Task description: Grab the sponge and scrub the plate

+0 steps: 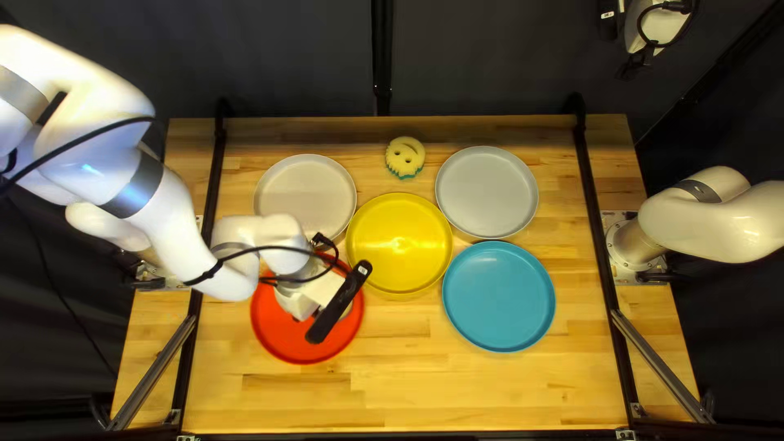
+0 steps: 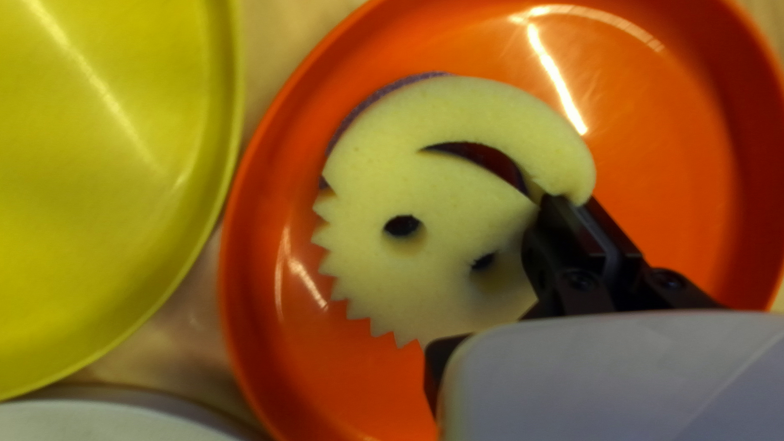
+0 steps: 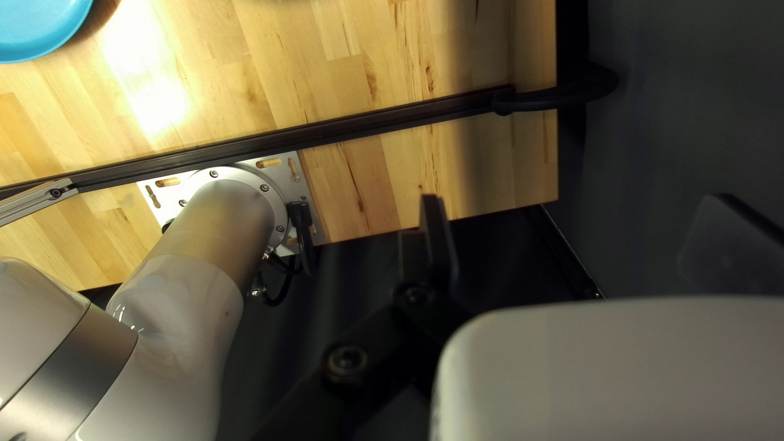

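Left gripper (image 2: 563, 202) is clamped on the smiley sponge (image 2: 441, 180) by its mouth. It's round, so no real long axis; most sticks out ahead of the fingertips, over the red plate (image 2: 653, 163). Can't tell if they touch. Yellow plate (image 2: 106, 180) is just beside; right gripper (image 3: 578, 212) is spread wide, way off.

On the bench (image 1: 408, 392) are set a yellow plate (image 1: 399, 242), a blue plate (image 1: 498, 296), a white plate (image 1: 304, 194) and a grey plate (image 1: 487, 192), with apparently another sponge (image 1: 403, 159) between the last two.
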You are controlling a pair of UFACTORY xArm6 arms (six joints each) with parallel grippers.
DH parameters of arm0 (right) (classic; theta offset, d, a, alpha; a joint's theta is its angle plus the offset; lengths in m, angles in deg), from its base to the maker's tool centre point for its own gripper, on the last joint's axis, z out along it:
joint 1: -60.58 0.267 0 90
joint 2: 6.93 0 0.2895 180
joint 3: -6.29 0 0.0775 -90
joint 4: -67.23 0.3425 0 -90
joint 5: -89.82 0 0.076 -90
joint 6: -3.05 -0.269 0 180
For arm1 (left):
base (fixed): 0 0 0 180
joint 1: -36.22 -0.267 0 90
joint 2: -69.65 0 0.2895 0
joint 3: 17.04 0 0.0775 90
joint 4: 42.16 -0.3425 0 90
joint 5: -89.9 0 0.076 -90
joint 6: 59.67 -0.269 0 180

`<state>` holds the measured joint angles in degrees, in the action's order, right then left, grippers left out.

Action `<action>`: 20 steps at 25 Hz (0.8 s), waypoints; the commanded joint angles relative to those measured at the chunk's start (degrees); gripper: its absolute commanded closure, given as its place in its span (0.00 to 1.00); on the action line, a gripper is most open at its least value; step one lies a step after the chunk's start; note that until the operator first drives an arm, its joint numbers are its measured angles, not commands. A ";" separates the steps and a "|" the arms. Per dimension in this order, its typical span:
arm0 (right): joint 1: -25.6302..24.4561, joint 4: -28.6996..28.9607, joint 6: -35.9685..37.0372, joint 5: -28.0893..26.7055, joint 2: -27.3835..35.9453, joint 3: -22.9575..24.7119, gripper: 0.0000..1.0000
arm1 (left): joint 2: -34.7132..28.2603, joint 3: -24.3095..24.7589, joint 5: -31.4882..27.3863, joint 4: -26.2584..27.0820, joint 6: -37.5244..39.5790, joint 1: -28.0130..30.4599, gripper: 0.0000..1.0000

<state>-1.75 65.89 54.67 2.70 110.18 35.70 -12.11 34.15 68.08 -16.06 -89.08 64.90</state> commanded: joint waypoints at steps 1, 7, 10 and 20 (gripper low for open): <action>0.00 0.00 0.00 0.00 0.00 0.00 0.00 | -1.11 -0.89 -1.12 -5.23 8.55 3.99 1.00; 0.00 0.00 0.00 0.00 0.00 0.00 0.00 | -0.44 -0.68 -0.62 -4.91 7.47 3.16 1.00; 0.00 0.00 0.00 0.00 0.00 0.00 0.00 | -0.90 0.11 -0.70 -3.95 4.29 0.68 1.00; 0.00 0.00 0.00 0.00 0.00 0.00 0.00 | 0.31 -0.67 -1.84 -0.57 -7.58 -7.62 1.00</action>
<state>-1.75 65.89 54.67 2.70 110.18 35.70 -12.50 34.05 66.33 -17.41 -94.73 58.17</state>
